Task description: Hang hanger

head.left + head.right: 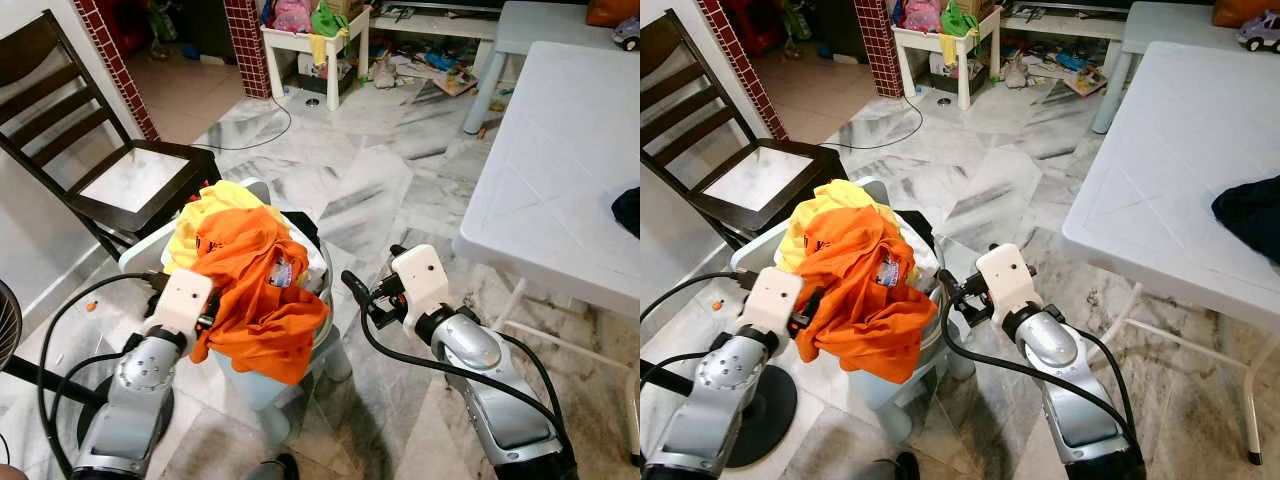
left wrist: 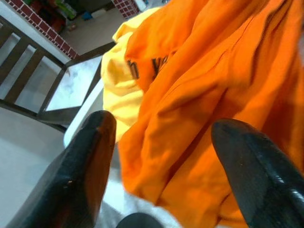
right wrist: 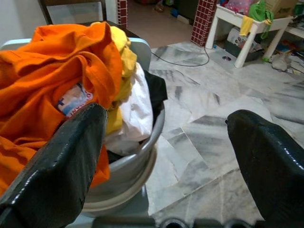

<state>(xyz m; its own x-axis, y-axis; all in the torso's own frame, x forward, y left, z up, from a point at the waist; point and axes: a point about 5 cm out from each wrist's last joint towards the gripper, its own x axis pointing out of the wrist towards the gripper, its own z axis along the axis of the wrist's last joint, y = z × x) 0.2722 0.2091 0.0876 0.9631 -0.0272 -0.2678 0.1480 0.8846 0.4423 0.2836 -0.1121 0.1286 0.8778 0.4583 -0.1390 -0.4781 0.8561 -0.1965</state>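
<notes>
An orange shirt lies on top of a heap of clothes in a pale grey laundry basket, with a yellow garment behind it and white and black cloth underneath. My left gripper is open at the basket's left side, its fingers right against the orange shirt with the cloth between them, not pinched. To the right of the basket my right gripper is open and holds nothing, just off the rim and pointing past the heap.
A dark wooden chair stands behind the basket on the left. To the right, a white plastic table carries a dark cloth. A black round base sits by my left arm. Marble floor stretches ahead toward a small white table.
</notes>
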